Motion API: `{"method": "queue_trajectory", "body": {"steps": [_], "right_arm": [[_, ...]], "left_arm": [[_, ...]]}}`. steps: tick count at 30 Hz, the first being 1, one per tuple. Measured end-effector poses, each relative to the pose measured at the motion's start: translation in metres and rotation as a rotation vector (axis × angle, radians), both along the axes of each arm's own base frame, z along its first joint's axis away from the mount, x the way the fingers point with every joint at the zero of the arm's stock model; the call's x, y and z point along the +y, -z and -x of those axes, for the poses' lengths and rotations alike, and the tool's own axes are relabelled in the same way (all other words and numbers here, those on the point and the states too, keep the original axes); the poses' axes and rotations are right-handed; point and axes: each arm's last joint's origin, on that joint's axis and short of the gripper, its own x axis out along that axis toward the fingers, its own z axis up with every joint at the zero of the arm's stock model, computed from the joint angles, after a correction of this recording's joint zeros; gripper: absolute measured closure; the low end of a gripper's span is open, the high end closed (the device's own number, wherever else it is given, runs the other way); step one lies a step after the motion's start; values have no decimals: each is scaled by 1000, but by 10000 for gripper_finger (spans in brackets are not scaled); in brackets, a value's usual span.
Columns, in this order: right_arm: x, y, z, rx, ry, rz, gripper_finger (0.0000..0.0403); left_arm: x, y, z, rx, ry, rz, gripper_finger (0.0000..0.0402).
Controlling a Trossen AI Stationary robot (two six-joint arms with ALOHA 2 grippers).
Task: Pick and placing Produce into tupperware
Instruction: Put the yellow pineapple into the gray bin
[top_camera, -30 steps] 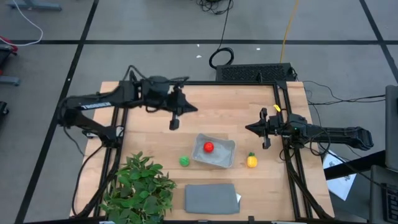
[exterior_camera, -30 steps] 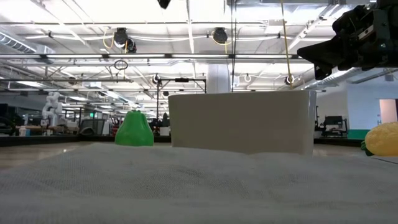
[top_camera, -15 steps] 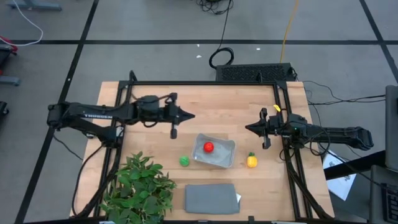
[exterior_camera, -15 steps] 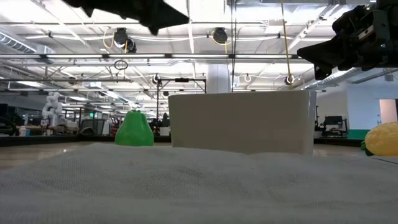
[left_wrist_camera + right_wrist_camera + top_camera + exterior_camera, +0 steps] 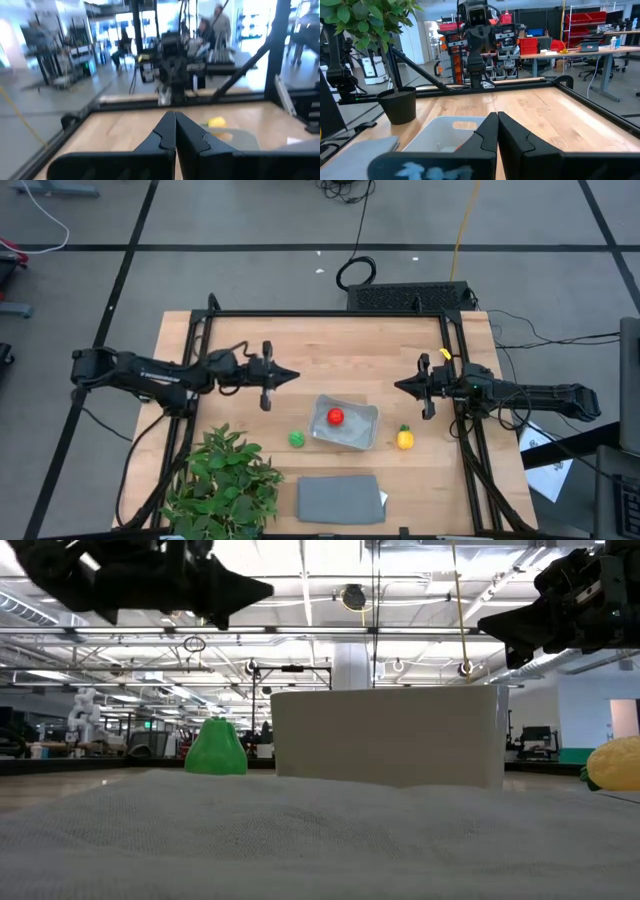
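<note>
Both end effectors, left (image 5: 290, 376) and right (image 5: 399, 386), hover clenched and empty, clear of the tupperware (image 5: 346, 426) rim.

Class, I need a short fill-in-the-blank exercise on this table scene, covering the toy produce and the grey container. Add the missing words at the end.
1. The toy piece lying inside the grey container is coloured ______.
2. The yellow piece sits on the table ______ the container.
3. The green piece lies between the container and the leafy ______.
4. The left hand and the right hand both have their fingers ______.

Missing words: red; outside; plant; shut
</note>
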Motion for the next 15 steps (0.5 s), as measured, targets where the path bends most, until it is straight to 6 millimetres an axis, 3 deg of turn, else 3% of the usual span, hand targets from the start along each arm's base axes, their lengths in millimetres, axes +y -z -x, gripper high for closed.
{"method": "queue_trajectory", "body": {"steps": [9,15], "right_arm": [[0,0,0,0,0,2,403],[0,0,0,0,0,0,403]], "left_arm": [[10,28,28,-17,-64,7,401],[15,23,42,-91,-50,-25,401]]}}
